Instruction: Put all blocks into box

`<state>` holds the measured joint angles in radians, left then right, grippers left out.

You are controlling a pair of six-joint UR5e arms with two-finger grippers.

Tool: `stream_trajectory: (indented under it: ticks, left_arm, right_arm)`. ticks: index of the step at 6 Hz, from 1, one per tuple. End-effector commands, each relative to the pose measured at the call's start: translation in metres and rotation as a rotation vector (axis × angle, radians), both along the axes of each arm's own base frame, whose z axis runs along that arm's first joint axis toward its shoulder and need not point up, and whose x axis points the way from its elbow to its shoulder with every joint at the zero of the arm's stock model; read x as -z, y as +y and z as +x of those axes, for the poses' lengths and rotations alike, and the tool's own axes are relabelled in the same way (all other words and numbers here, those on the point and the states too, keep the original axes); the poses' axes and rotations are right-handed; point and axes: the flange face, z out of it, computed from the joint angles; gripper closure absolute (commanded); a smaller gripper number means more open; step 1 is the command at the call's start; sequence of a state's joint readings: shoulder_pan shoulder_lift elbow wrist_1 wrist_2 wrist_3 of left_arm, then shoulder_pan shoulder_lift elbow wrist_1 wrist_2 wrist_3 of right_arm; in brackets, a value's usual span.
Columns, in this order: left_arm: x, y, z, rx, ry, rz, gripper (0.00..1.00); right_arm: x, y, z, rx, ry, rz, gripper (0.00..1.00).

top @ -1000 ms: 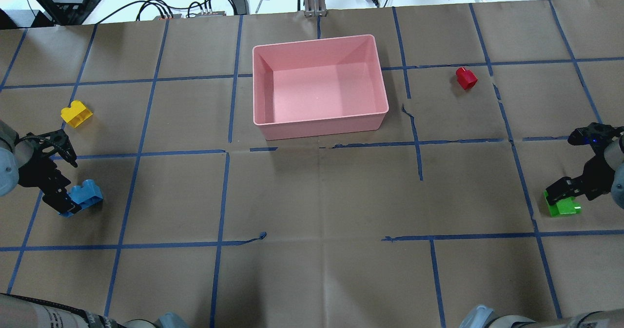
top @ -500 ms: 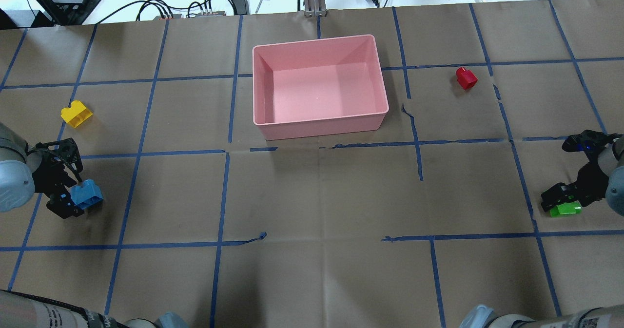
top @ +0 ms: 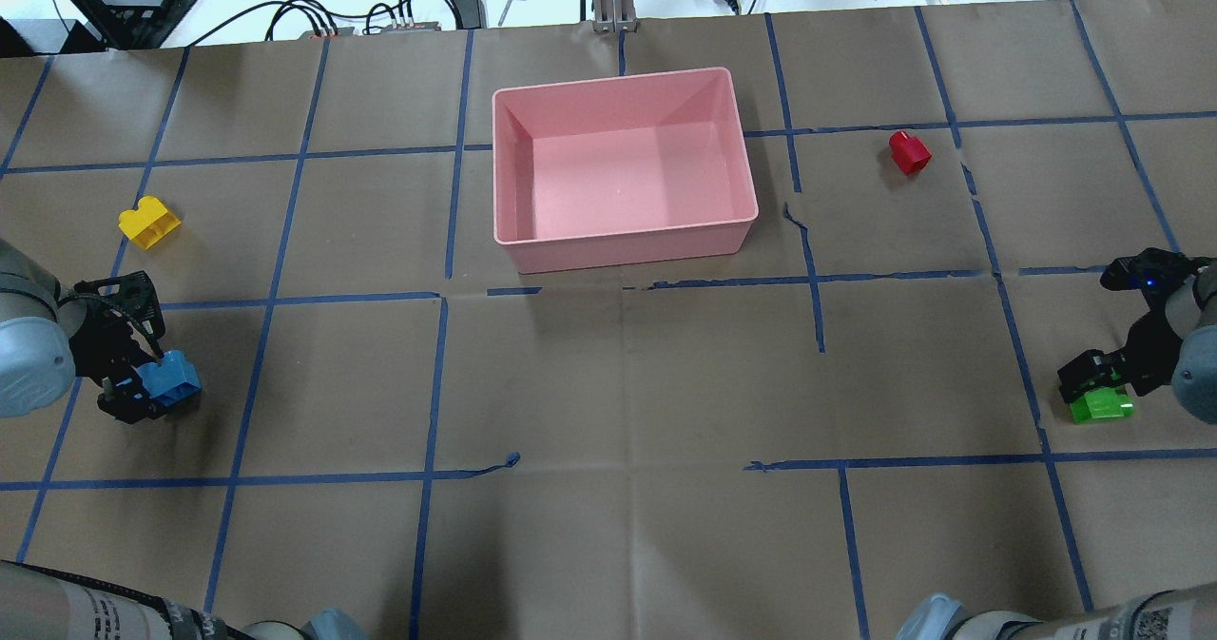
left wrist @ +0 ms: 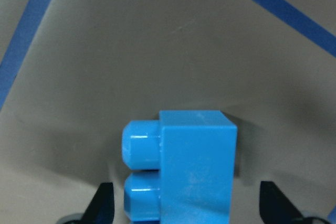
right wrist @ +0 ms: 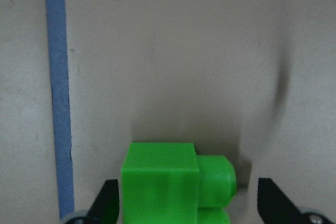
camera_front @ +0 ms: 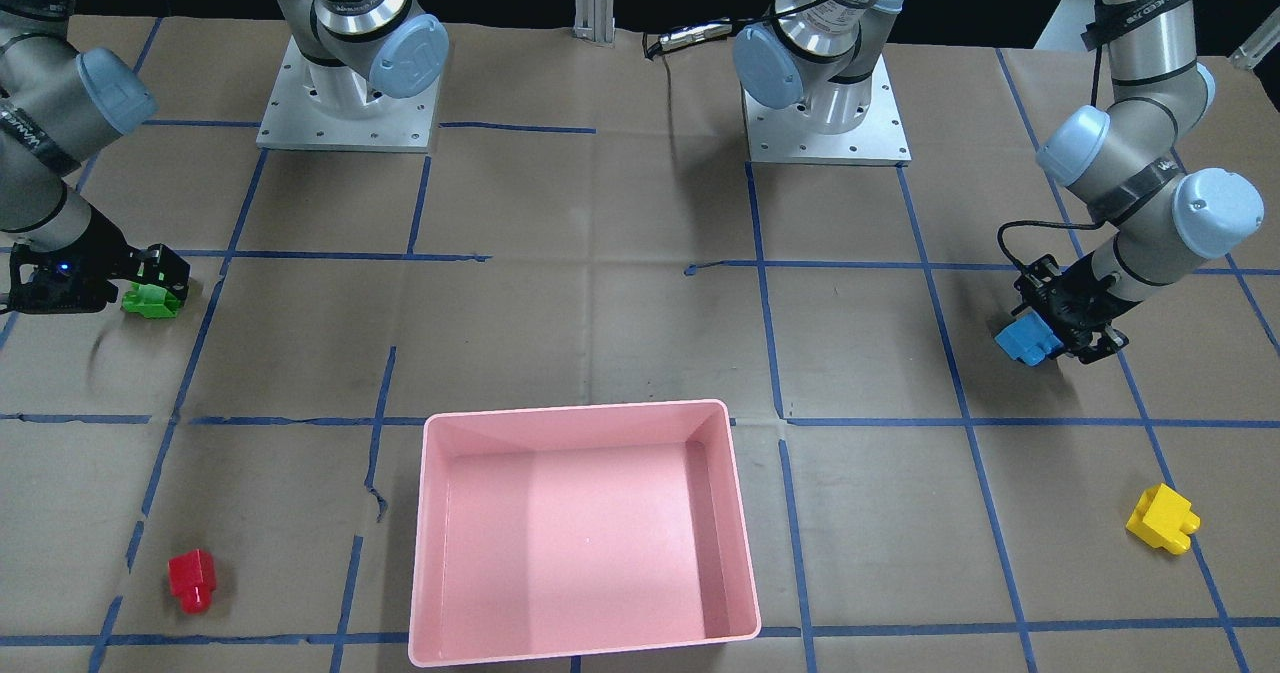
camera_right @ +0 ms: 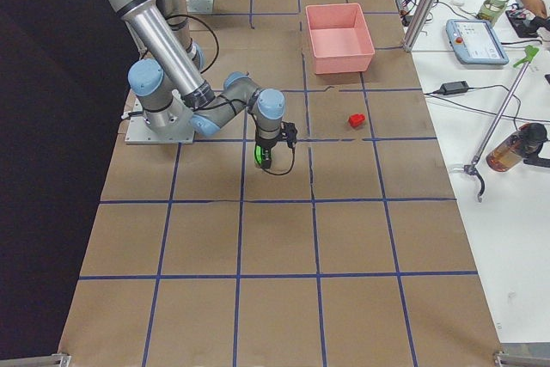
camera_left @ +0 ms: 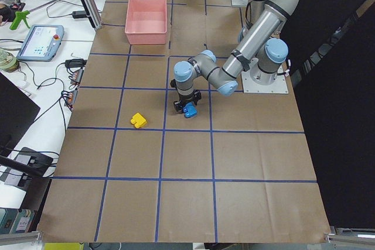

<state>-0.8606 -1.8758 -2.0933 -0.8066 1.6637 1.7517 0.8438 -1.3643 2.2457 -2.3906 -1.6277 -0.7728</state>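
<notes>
Stage: opening grasps; each tool is lowered over a brick, and nothing is lifted or delivered yet.
Done: no brick lies in the pink tub (top: pixel 627 245); its floor is bare.
Left: all four bricks have to be gripped, carried over the rim and let go.
Left tool (top: pixel 141 377): jaws apart and astride the light blue brick (top: pixel 173 382), with a gap on both sides in the wrist view; the brick rests on the counter (top: pixel 618 412), studs pointing sideways.
Right tool (top: pixel 1093 385): jaws apart around the green brick (top: pixel 1103 406); one finger is just beside the brick, the other has a clear gap. This brick also lies on its side on the counter.
Yellow brick (top: pixel 149 223): near the left tool, beyond it away from the robot, untouched.
Red brick (top: pixel 910 151): well apart from the right tool, farther out and inward toward the tub, untouched.
Tub position: between the two tools and beyond both, well apart from each, so each carry will probably be long and inward.
Count of bricks: four (one light blue, one green, one yellow, one red).
Count in tub: none.
Count on counter: four.
Count of tubs: one.
Count of tools: two, each at one brick.
Judgement: the task is at its very beginning.
</notes>
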Motion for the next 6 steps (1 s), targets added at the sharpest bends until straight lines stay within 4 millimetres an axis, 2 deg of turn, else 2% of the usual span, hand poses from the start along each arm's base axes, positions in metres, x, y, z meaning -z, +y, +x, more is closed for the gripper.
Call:
stream_trajectory:
  ticks: [1,2,3,4,5,6]
  left_arm:
    - [-0.003,-0.002,0.001,-0.003,-0.005,-0.007,1.0]
    - [-0.017,-0.006,0.0,-0.008,-0.021,-0.027,1.0]
    - [-0.046,-0.03,-0.004,-0.034,-0.019,-0.06,1.0]
    - [-0.098,-0.073,-0.035,-0.007,-0.019,-0.067,1.0]
    - [-0.153,-0.117,-0.084,0.039,0.011,-0.068,1.0]
    - [-0.182,-0.146,-0.121,-0.069,0.058,-0.07,1.0]
  right_arm:
    - [0.002,0.003,0.002,0.009,-0.006,0.01,0.07]
    - [0.006,0.009,0.008,0.044,-0.011,0.019,0.07]
    - [0.004,0.009,0.008,0.056,-0.006,0.013,0.08]
    - [0.002,0.007,0.006,0.058,0.001,0.007,0.15]
    - [0.0,0.006,0.005,0.056,0.006,0.005,0.25]
    - [-0.001,0.006,0.004,0.056,0.012,0.008,0.4]
